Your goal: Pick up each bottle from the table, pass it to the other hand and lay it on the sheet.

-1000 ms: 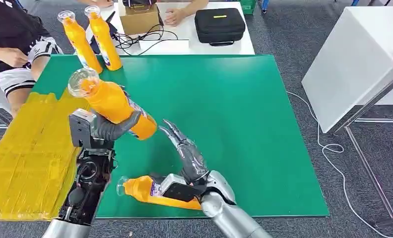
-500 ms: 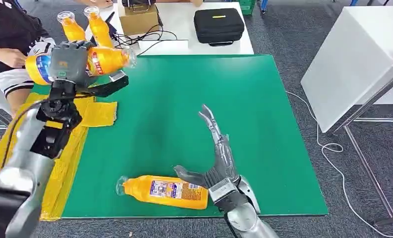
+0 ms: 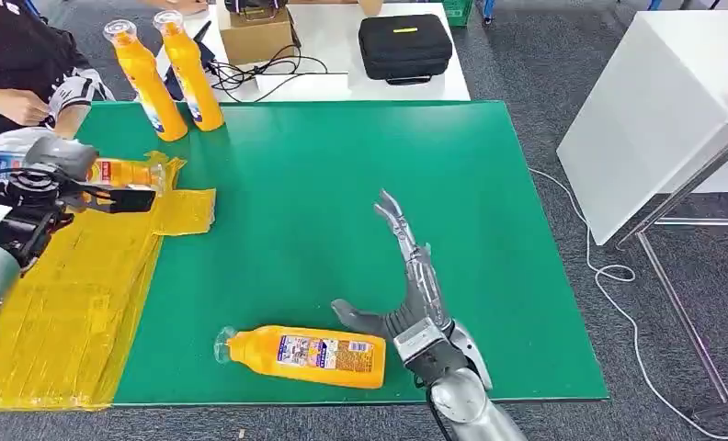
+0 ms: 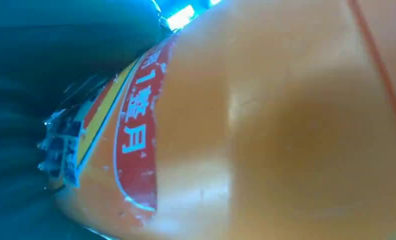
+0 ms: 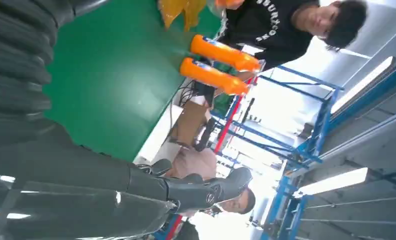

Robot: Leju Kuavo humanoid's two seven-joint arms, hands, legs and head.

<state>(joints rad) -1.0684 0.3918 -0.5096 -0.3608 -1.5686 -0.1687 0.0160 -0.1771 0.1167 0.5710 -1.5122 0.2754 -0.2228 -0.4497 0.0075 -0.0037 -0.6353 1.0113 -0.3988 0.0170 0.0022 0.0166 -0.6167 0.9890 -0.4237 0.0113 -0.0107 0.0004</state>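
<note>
My left hand [image 3: 43, 184] holds an orange bottle [image 3: 126, 173] on its side, low over the far end of the yellow sheet [image 3: 57, 303]. In the left wrist view that bottle's red label [image 4: 136, 130] sits right against the camera. A second orange bottle [image 3: 305, 355] lies on the green mat [image 3: 342, 184] near the front edge. My right hand [image 3: 414, 289] is open just to its right, fingers stretched forward, thumb near the bottle's base. Two more orange bottles [image 3: 144, 81] [image 3: 193, 72] stand upright at the mat's far left corner; the right wrist view has them too [image 5: 218, 62].
A person sits at the far left, arm [image 3: 16, 103] near the sheet. Behind the mat a white table carries a black case [image 3: 406, 46], a cardboard box [image 3: 259, 32] and cables. A white table [image 3: 654, 101] stands to the right.
My left arm swung the bottle from high over the mat's far left corner down and left to the yellow sheet. The right hand stayed open beside the lying bottle.
</note>
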